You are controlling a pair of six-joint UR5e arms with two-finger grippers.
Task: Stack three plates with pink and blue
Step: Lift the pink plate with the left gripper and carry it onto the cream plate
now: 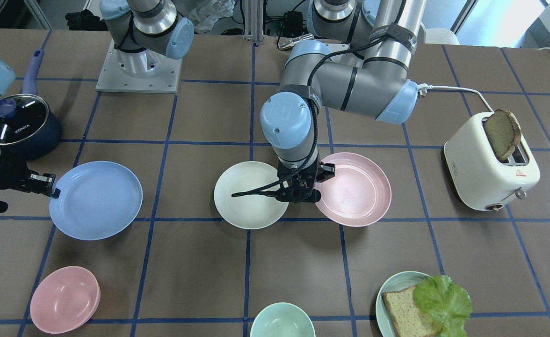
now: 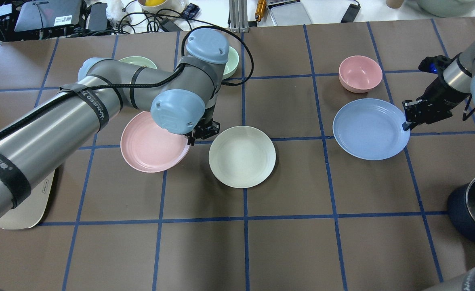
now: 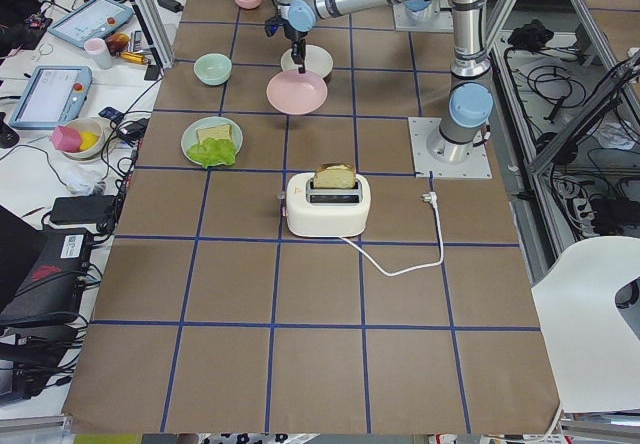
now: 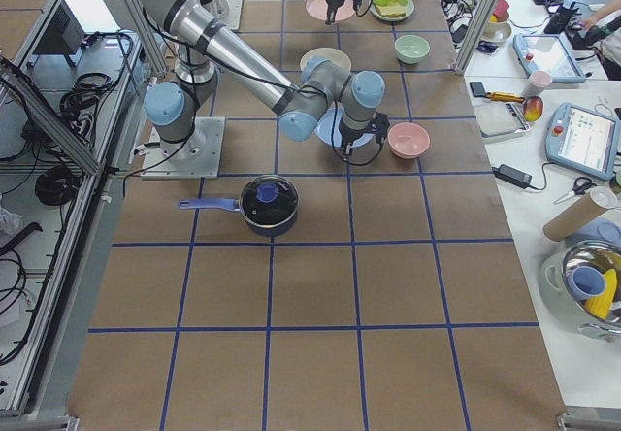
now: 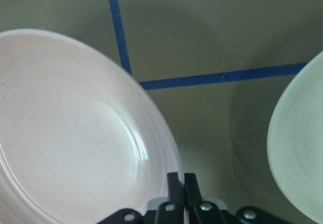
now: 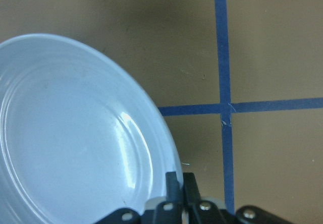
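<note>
Both grasps look set: left tool (image 2: 196,136) pinching the rim of the pink plate (image 2: 148,149), right tool (image 2: 406,121) pinching the rim of the blue plate (image 2: 368,129); cream plate (image 2: 241,157) lies free between them on the surface (image 2: 286,242); next, likely, centre the lifted pink plate over the cream.
</note>
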